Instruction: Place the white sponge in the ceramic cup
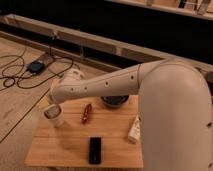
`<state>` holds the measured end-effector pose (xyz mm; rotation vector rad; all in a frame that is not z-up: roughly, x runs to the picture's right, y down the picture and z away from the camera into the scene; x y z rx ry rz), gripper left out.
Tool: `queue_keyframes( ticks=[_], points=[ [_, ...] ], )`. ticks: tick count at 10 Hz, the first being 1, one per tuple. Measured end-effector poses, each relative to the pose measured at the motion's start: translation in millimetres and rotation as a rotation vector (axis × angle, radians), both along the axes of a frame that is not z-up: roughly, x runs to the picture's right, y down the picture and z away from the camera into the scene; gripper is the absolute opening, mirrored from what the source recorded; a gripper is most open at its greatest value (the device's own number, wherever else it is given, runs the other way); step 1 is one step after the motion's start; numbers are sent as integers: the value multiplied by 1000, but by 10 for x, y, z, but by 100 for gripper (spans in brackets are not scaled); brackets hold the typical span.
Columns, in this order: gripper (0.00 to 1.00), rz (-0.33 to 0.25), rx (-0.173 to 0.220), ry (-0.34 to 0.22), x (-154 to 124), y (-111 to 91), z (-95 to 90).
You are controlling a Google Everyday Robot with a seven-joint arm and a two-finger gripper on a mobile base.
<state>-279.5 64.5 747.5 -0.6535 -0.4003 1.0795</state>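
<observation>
The ceramic cup [55, 117] stands upright at the far left of the wooden table [65, 150]; it is pale with a darker inside. My gripper [53, 104] is at the end of the big white arm, right above the cup's mouth and mostly hidden behind the wrist. The white sponge is hidden; I cannot tell whether it is in the gripper or in the cup.
A dark bowl [116, 101] sits at the back middle, partly under the arm. A small reddish-brown object [87, 113] lies right of the cup. A black flat device [94, 149] lies near the front edge. A white bottle [134, 130] lies at the right. Cables [20, 75] lie on the floor at left.
</observation>
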Motion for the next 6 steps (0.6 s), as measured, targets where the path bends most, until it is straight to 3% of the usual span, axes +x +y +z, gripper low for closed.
queue_keyframes(
  ticks=[3,6],
  points=[
    [80,35,8,2,113,-108,-42],
    [80,31,6,-2,89,-95,-51]
  ],
)
